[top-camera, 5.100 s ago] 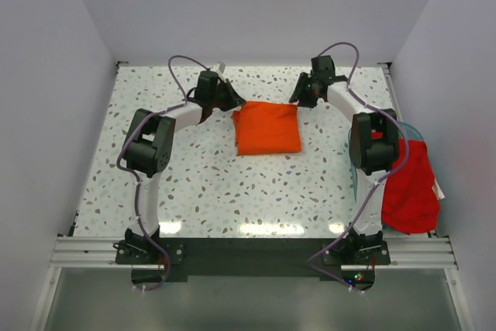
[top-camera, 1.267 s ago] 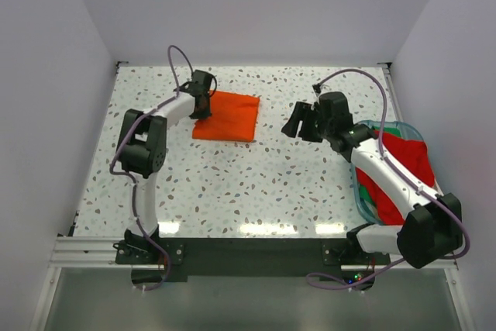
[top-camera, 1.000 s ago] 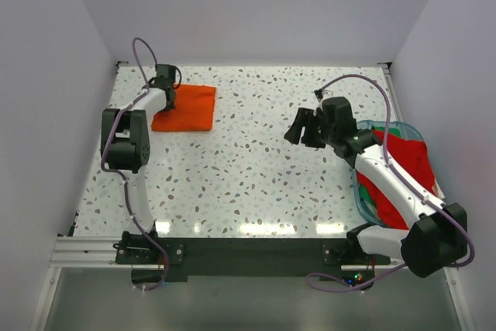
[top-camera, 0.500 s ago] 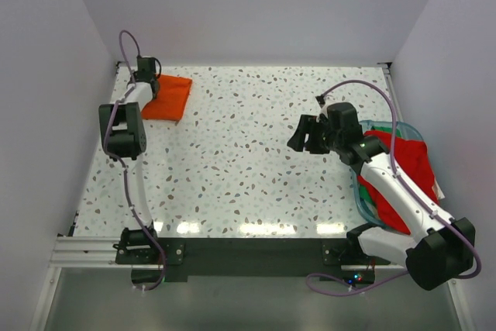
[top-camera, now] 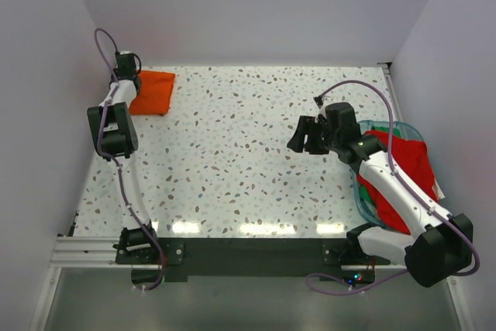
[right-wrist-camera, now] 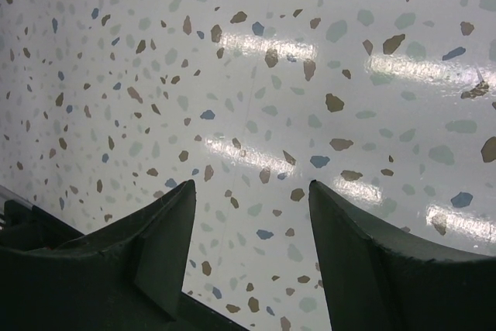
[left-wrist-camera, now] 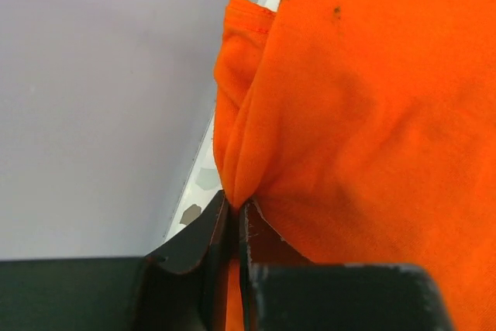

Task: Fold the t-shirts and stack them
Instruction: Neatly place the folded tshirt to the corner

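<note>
Orange t-shirt (top-camera: 153, 92) lies folded into a compact rectangle in the far left corner of the surface (top-camera: 232, 168), its left edge close to the left wall (top-camera: 46, 75). Left tool (left-wrist-camera: 232, 218) is pinched tight on that edge. In the wrist view the two dark fingers meet on a fold of cloth, and a ridge rises from the pinch. The left arm reaches far along the left side, with a lilac cable (top-camera: 101, 44) looping above it.

Surface: glossy white terrazzo flecked with grey, brown and blue, with glare patches toward the near edge. Plain pale back wall (top-camera: 256, 5). A metal rail (top-camera: 248, 249) along the near edge carries both arm bases.

Right of centre, right tool (top-camera: 301, 136) hovers over the speckled top with its fingers spread wide. The wrist view shows only terrazzo in the gap.

Far right: a clear bin (top-camera: 359, 191) with a teal rim sits at the surface's right edge. Red t-shirt (top-camera: 415, 168) is heaped in it, unfolded, spilling over the rim toward the right wall (top-camera: 465, 75). The right arm crosses over part of it.

Cloth: the orange is bright and soft, with a few dark specks near one hem and a stitched seam showing. The red is deeper and rumpled.
</note>
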### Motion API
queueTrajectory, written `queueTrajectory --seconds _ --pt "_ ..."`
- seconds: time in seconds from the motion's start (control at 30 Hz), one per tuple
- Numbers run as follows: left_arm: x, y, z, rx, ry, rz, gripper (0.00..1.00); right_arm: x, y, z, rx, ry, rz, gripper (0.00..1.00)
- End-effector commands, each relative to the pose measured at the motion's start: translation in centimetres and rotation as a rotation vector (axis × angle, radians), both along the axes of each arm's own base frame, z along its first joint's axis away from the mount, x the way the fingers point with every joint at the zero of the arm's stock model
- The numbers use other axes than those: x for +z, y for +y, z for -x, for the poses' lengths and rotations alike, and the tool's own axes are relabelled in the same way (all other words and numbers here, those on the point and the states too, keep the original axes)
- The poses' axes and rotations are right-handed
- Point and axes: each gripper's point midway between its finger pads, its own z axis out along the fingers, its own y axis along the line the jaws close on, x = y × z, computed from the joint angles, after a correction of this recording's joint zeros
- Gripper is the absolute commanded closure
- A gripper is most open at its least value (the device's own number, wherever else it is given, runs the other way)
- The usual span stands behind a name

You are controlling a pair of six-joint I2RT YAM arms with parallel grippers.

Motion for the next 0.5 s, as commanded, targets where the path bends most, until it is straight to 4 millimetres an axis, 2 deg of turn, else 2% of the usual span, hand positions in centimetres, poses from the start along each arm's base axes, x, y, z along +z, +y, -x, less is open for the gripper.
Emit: queueTrajectory --seconds 0.0,0.1,0.17,0.2,0.23,0.27,0.3,0.33,0.37,0.4,0.43,0.47 --pt "2.9 0.2 -2.4 0.004 -0.148 0.042 0.88 0.4 0.0 -0.3 0.012 -0.019 0.002 0.37" --pt "4.9 -0.4 -2.8 0.006 -0.209 0.083 0.73 0.3 0.0 -0.3 0.009 -0.019 0.006 0.36" --pt "6.8 -0.9 -2.8 0.015 -0.262 0.123 0.44 0.5 0.0 -0.4 0.007 -0.026 0.004 0.35" --pt "7.5 -1.2 -2.8 0.013 -0.280 0.136 0.43 0.5 -0.1 -0.4 0.004 -0.026 0.004 0.35" --pt "7.4 -1.5 -2.3 0.014 -0.282 0.147 0.19 0.6 -0.1 -0.4 0.002 -0.029 0.001 0.35" --pt "10.3 -1.8 -2.2 0.017 -0.355 0.162 0.00 0.7 -0.1 -0.5 -0.002 -0.033 -0.004 0.34" --pt "11.3 -2.3 -2.0 0.011 -0.381 0.185 0.00 0.8 -0.1 -0.5 -0.004 -0.034 -0.007 0.34" --pt "11.2 -2.7 -1.4 0.007 -0.384 0.206 0.00 0.9 0.0 -0.5 -0.006 -0.036 -0.010 0.33" --pt "14.5 -3.3 -1.1 0.001 -0.464 0.228 0.00 1.0 -0.1 -0.3 -0.011 -0.039 -0.015 0.33" --pt "15.6 -3.9 -0.8 -0.002 -0.491 0.248 0.00 1.1 -0.1 -0.3 -0.016 -0.042 -0.019 0.33" --pt "15.6 -4.7 -0.1 -0.008 -0.494 0.276 0.00 1.2 -0.2 -0.3 -0.022 -0.047 -0.024 0.32" --pt "18.6 -5.5 0.6 -0.017 -0.561 0.302 0.00 1.3 -0.2 -0.4 -0.027 -0.055 -0.030 0.31"
